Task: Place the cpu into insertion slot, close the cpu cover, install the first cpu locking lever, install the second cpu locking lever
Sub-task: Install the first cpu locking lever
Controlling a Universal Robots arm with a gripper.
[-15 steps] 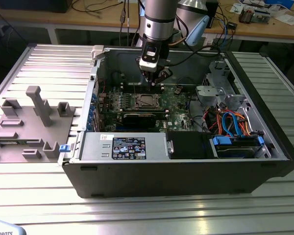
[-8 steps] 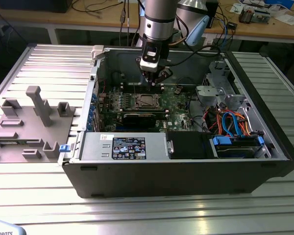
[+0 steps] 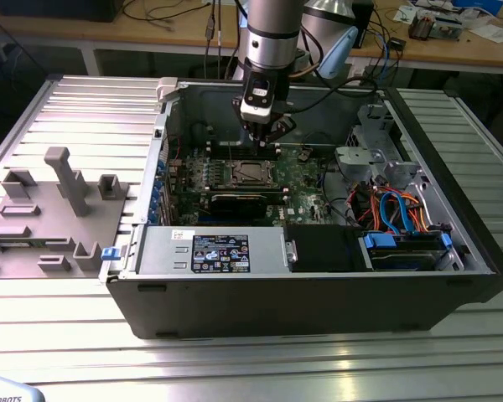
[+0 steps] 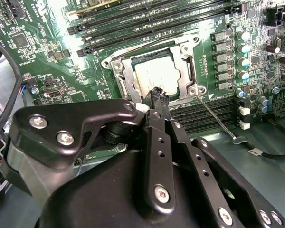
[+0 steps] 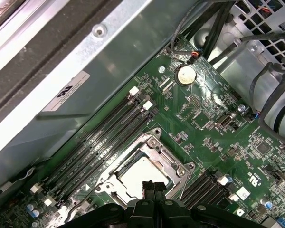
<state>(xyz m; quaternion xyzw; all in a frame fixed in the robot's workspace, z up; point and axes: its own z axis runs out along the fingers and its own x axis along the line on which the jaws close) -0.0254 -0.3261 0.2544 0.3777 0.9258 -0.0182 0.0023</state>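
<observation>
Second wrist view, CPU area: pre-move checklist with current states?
1. Flat silvery square cpu in place, level: ok.
2. Silver-grey metal frame cpu cover down over it: ok.
3. Thin metal rod locking lever latched: not ok, it angles away from the cover.
4. Other lever latched: cannot tell.
5. Black gripper shut, at the cover's edge: ok.
6. Gripper touching the cover: cannot tell.

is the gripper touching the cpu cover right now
Cannot tell. In the second wrist view the gripper tip overlaps the near edge of the cpu cover, but its own body hides whether it rests on the metal or hangs above it.
</observation>
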